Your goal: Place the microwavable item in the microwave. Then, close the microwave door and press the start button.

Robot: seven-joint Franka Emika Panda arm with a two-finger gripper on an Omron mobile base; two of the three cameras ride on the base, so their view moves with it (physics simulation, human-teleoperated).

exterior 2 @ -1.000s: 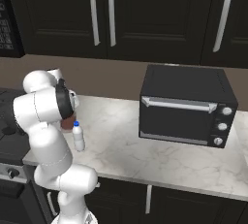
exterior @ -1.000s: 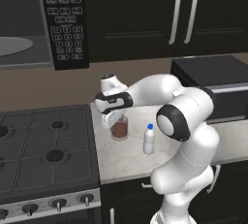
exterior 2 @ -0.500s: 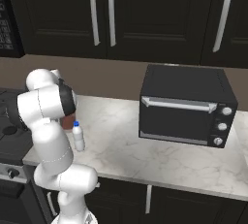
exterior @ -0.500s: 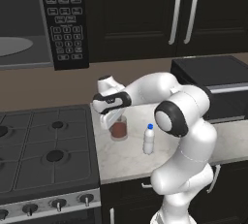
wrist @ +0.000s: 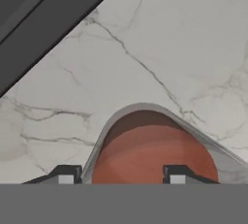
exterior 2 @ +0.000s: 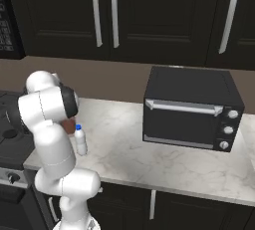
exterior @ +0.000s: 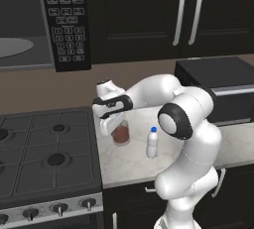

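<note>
Right now, gripper (exterior: 113, 124): over the glass, fingers apart, one outside its rim, the other over the liquid; contact unclear.
Tumbler (exterior: 120, 134): upright on marble counter (exterior: 129, 158), just right of stove (exterior: 44, 158), reddish-brown liquid inside.
White bottle (exterior: 153, 142): near, right of tumbler.
Toaster oven (exterior 2: 191, 108): farther right.
Microwave (exterior: 44, 22): above stove, open, keypad (exterior: 67, 25) visible.

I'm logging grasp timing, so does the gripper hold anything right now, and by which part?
No, nothing. The gripper is down at the glass tumbler, one fingertip outside its rim and the other over the liquid, but no closed grip shows.
</note>
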